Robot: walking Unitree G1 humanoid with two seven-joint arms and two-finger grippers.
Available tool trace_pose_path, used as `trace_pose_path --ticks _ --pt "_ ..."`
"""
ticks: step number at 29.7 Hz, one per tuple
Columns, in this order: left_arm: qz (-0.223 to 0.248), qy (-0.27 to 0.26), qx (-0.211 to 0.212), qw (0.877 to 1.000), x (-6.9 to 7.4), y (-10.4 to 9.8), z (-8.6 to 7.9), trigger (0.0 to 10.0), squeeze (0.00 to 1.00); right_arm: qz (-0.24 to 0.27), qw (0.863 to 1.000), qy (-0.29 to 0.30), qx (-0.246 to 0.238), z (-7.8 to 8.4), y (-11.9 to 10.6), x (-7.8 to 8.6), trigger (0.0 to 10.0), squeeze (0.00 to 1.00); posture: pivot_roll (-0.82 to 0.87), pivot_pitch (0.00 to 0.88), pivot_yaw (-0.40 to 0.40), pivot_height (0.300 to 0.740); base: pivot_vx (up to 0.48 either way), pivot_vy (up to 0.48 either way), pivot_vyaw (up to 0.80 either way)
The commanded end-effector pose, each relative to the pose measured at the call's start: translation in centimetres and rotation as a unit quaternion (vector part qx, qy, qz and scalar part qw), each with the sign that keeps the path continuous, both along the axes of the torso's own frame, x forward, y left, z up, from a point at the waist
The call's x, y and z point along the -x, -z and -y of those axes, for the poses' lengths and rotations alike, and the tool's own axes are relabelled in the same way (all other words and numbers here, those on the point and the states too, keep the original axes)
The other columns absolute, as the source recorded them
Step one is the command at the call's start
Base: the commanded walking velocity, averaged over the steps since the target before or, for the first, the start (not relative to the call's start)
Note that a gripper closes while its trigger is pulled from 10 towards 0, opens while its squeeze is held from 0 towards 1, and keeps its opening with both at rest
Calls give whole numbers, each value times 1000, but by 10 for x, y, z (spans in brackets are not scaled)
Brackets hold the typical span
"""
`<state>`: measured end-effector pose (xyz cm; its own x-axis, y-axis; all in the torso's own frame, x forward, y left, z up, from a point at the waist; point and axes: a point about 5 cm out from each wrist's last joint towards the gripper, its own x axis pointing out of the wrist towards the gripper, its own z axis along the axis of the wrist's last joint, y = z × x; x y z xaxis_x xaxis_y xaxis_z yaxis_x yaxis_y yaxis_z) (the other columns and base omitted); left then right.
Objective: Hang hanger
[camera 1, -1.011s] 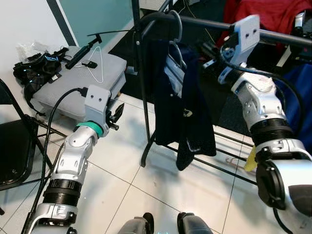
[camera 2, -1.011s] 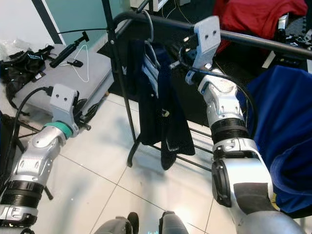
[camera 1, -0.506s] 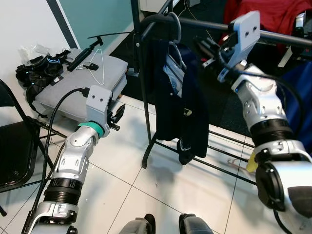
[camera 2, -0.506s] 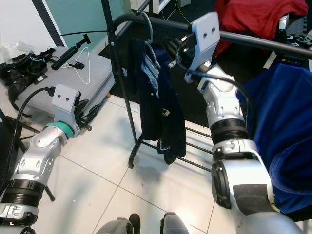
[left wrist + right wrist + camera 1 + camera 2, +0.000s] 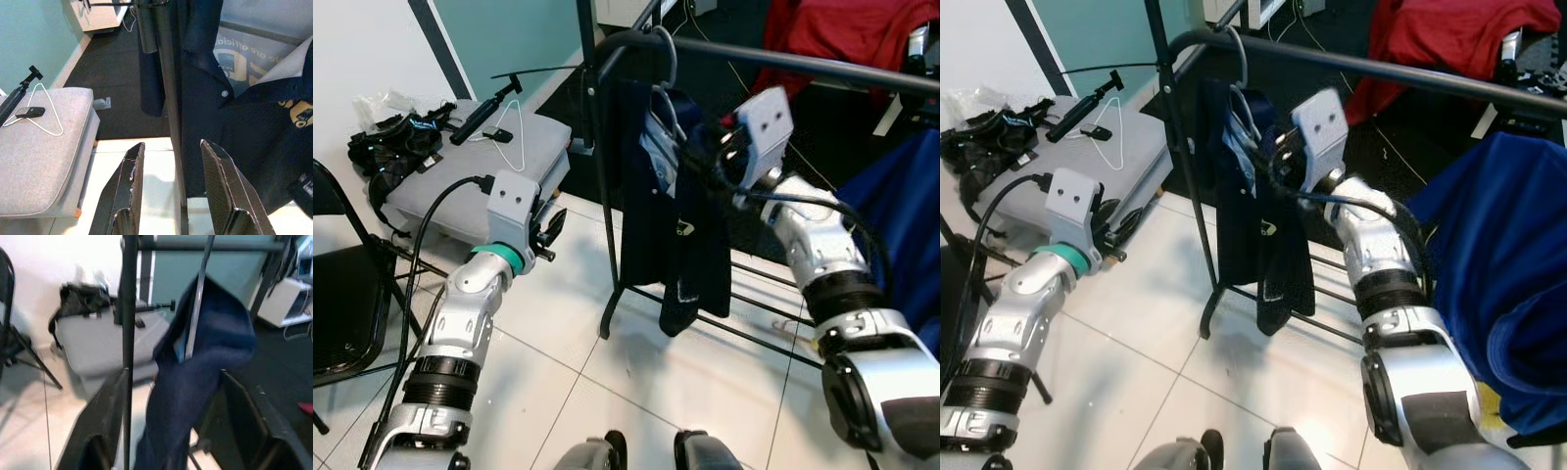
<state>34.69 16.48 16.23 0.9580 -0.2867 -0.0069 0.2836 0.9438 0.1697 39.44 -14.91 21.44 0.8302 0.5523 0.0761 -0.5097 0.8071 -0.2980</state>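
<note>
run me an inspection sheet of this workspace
surface: pale tiled floor.
job's things: dark navy shirt on a grey hanger, hooked over the black clothes rail.
clutter: thin white wire hanger and black selfie stick lying on a grey cushion; black straps beside it.
grippers: right gripper open, the shirt's shoulder between its fingers; left gripper open, facing the rack's black upright post.
cables: black cable running to the left wrist.
surroundings: red cloth, blue garment, black folding chair.

A black clothes rail (image 5: 783, 59) before me carries a hanger (image 5: 668, 73) with a dark shirt (image 5: 671, 225); its frame stands on the white tiled floor (image 5: 568, 323).
</note>
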Motion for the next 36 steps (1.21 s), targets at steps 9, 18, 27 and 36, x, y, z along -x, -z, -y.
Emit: trace_pose_path --ticks 9,18,27,36 --pt "-7 -5 1 1000 1 3 -5 10000 0 -61 998 24 -24 -10 4 -12 10000 0 -61 63 146 740 0 0 0" --pt "-3 -9 0 1000 0 1 -6 10000 0 -113 988 -41 -101 -17 -5 -14 3176 0 -45 57 131 740 0 0 0" --pt "0 -18 3 1000 2 1 -9 10000 0 -118 990 -22 -67 -12 -6 -17 0 0 -36 55 114 740 0 0 0" --pt "0 -19 6 1000 2 2 -8 10000 0 -159 986 -10 -47 -7 11 -15 0 0 -40 55 117 740 0 0 0"
